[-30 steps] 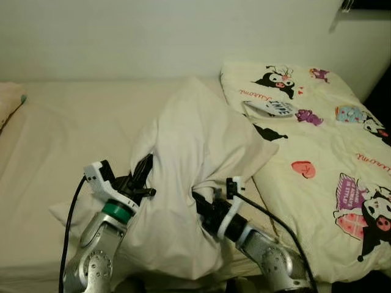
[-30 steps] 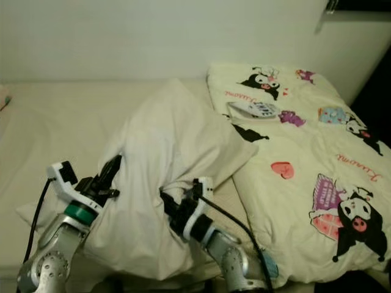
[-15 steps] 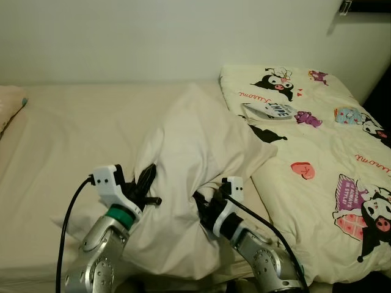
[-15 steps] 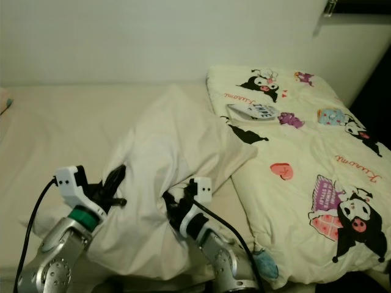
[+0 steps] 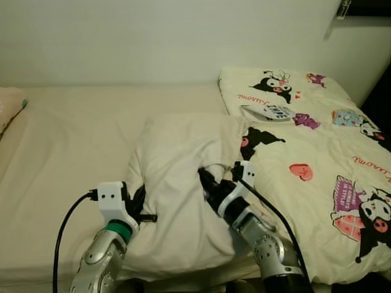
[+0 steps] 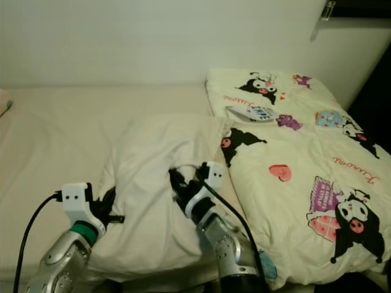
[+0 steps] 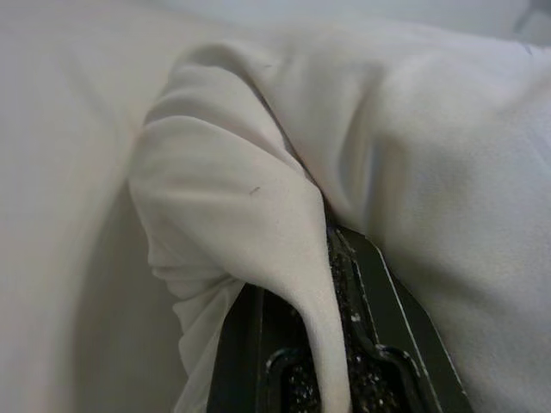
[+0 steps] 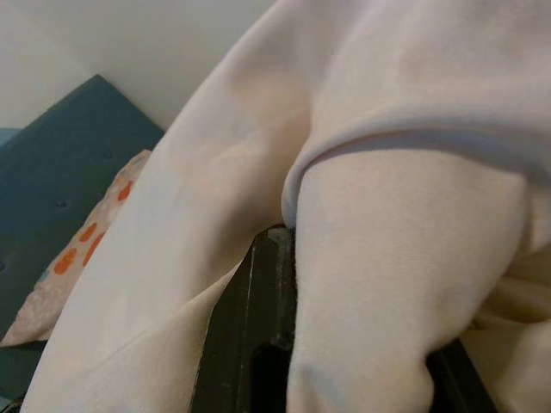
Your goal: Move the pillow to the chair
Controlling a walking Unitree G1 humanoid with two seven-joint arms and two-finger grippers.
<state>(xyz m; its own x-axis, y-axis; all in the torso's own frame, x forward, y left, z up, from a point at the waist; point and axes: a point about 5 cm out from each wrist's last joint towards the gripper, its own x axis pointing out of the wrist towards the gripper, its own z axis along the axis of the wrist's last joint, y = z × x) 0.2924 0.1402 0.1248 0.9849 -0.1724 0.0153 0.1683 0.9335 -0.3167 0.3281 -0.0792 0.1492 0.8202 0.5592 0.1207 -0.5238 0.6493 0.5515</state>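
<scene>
Left eye view puts you over a bed [image 5: 67,140] spread with a smooth, pale cream sheet, backed by a plain light wall [image 5: 153,36], with a dark gap at the far right edge of the room. At the far left of the bed you can see the edge of another cushion [image 5: 9,107], pale with a faint print. Moving right, your left gripper [image 5: 142,207] sits at the near left side of the pillow [image 5: 177,183], and your left wrist view shows its black fingers [image 7: 362,344] pinching a fold of the pillow's soft white cloth between them. The pillow lies on the bed near its front edge, roughly in the middle, a plump, rumpled white shape with creases running toward both grippers. Your right gripper [image 5: 206,183] is pressed into the pillow's right side, where the cloth bunches around it; in your right wrist view its fingers [image 8: 258,344] are buried under a fold of cloth, so you cannot tell whether they are spread or pressed together. That view also shows a dark blue padded surface [image 8: 60,155] and a pale cushion with orange marks [image 8: 77,249] beyond the pillow. To the right, touching the pillow, a cream quilt [image 5: 317,171] printed with cartoon figures and hearts covers the bed, and a flat white item with dark lettering lies on it near the wall.
</scene>
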